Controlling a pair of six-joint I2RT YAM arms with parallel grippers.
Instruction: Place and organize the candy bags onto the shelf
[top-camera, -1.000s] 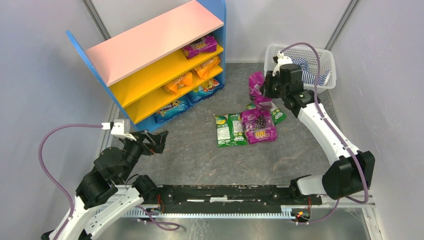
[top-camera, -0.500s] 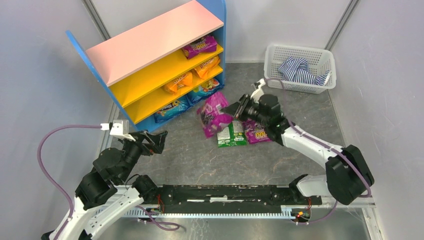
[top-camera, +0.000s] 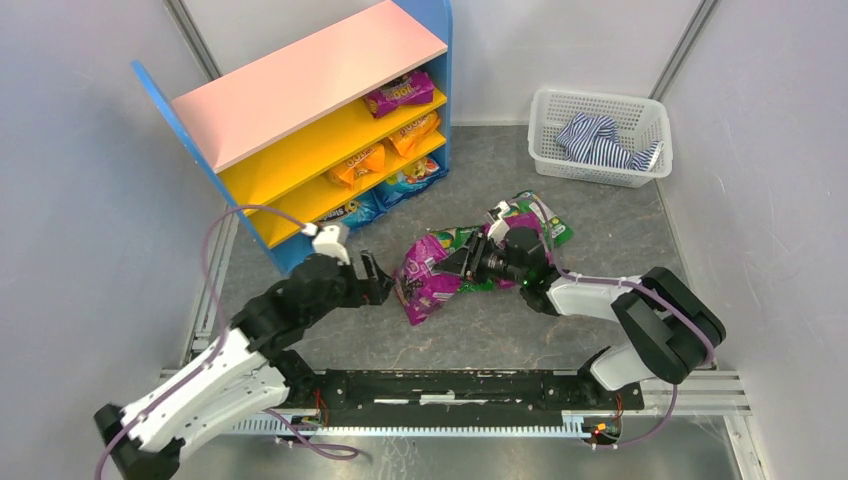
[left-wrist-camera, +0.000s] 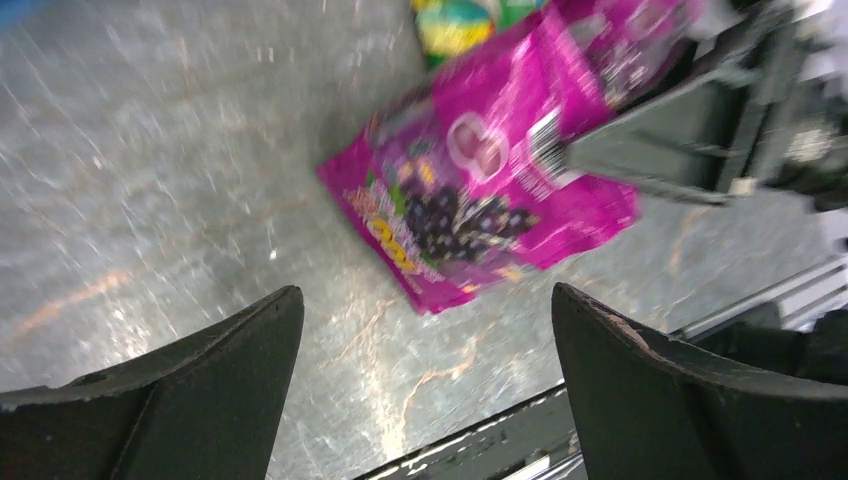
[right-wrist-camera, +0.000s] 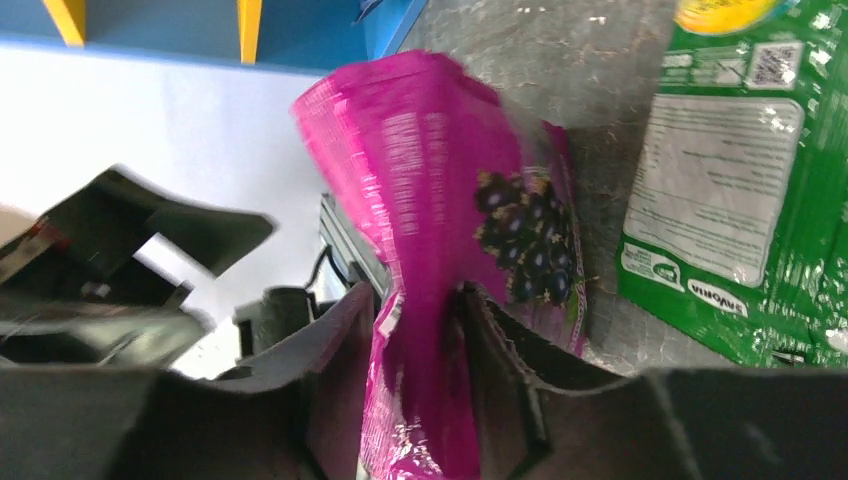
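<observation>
The shelf (top-camera: 300, 85) stands at the back left, with blue sides, a pink top and yellow boards. On it lie a purple bag (top-camera: 400, 95), orange bags (top-camera: 357, 163) and blue bags (top-camera: 340, 215). My right gripper (top-camera: 462, 262) is shut on a purple candy bag (top-camera: 422, 283) and holds it by one edge low over the floor; the wrist view shows the bag (right-wrist-camera: 440, 200) pinched between my right gripper's jaws (right-wrist-camera: 420, 300). My left gripper (top-camera: 385, 283) is open and empty just left of that bag (left-wrist-camera: 490, 170), with its jaws wide apart (left-wrist-camera: 425, 295). Green bags (top-camera: 545, 222) lie behind the right gripper.
A white mesh basket (top-camera: 600, 97) holding a striped cloth (top-camera: 595, 135) stands at the back right. A green bag (right-wrist-camera: 730, 180) lies flat on the grey floor beside the held bag. Grey walls close in both sides. The arms' black base rail (top-camera: 450, 385) runs along the near edge.
My right arm has carried the purple bag from near the basket leftward and down to the middle of the floor. My left arm has swung forward and right, toward the bag.
</observation>
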